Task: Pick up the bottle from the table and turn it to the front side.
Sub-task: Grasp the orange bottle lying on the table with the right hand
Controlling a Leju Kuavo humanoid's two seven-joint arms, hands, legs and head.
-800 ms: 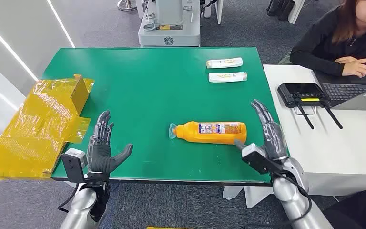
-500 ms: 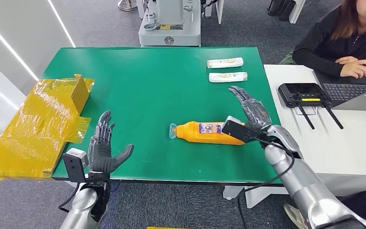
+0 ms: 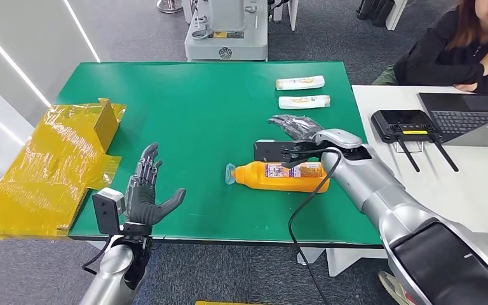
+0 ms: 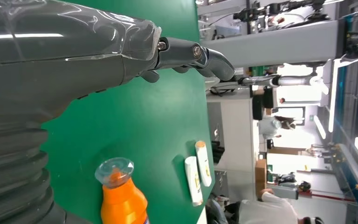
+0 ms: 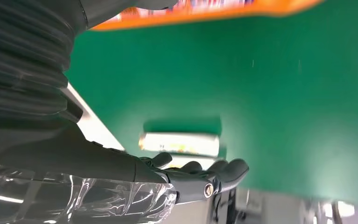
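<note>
An orange bottle (image 3: 279, 177) lies on its side on the green table (image 3: 190, 114), its clear cap (image 3: 230, 173) pointing left and a printed label facing up. My right hand (image 3: 295, 127) hovers just beyond the bottle with its fingers stretched out and nothing in it. The right wrist view shows the bottle (image 5: 205, 11) by the thumb, away from the outstretched fingers (image 5: 200, 179). My left hand (image 3: 146, 190) stands open near the table's front left edge, well left of the bottle. In the left wrist view the bottle (image 4: 121, 198) lies off to the side of the left hand.
Two white tubes (image 3: 299, 83) (image 3: 303, 102) lie at the table's far right. A yellow plastic-wrapped box (image 3: 57, 159) overhangs the left edge. A white side table (image 3: 432, 190) holds a controller (image 3: 403, 125) and a laptop (image 3: 464, 114); a person (image 3: 451, 54) sits behind it.
My right arm has swung in from the table's right edge, and its hand has gone left, past the bottle's far side. The left hand has shifted slightly. The bottle lies where it was.
</note>
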